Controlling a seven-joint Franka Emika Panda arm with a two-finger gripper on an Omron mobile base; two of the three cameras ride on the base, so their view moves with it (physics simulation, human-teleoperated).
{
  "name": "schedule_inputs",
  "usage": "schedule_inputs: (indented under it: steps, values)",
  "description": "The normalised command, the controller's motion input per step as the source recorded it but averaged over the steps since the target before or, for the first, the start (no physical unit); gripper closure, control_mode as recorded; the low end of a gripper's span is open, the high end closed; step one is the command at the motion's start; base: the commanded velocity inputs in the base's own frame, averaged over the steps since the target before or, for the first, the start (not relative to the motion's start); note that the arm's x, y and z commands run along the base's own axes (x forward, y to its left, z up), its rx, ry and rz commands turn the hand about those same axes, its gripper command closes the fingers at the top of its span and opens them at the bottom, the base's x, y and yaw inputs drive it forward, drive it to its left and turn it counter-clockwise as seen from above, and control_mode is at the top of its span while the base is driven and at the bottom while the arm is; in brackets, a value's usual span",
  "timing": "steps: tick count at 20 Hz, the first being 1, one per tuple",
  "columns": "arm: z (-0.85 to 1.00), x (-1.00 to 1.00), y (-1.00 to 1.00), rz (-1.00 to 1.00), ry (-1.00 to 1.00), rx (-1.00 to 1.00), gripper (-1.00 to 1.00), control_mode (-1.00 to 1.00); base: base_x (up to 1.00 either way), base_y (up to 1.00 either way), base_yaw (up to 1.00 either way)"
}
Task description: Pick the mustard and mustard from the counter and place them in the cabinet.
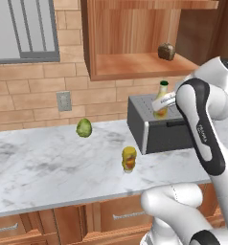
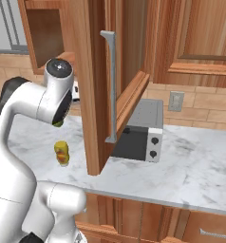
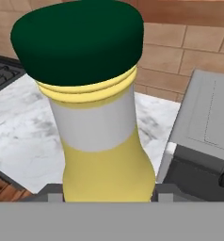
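Gripper (image 1: pixel 163 101) closed on slim yellow mustard bottle with dark green cap (image 1: pixel 161 99), held aloft above grey boxy appliance (image 1: pixel 156 125), below reddish-brown wooden cabinet shelf (image 1: pixel 140 65). Stubby yellow-olive mustard bottle (image 1: pixel 129 159) on white-grey marbled counter (image 1: pixel 49 165), left-front of appliance. Risks: bottle clipping shelf edge on lift; knocking small dark brown lump (image 1: pixel 166 51) on shelf; tall bottle tipping at release.

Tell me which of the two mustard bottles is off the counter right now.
The slim mustard bottle with the dark green cap, held up in the pincer in front of the grey appliance. The stubby mustard bottle stands on the counter.

Two mustard bottles (image 1: pixel 161 98) (image 1: pixel 129 159), one green ball (image 1: pixel 84 128), one brown lump (image 1: pixel 166 51).
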Motion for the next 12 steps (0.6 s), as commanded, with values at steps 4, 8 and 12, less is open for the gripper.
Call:
schedule_inputs:
  steps: [4, 8, 12]
  values:
    - [0.37, 0.00, 0.19, 0.00, 0.00, 0.01, 1.00, -1.00, 0.00, 0.00, 0.00]
    - [0.33, 0.00, 0.25, 0.00, -0.01, 0.05, 1.00, -1.00, 0.00, 0.00, 0.00]
    - [0.34, 0.00, 0.22, 0.00, -0.01, 0.04, 1.00, -1.00, 0.00, 0.00, 0.00]
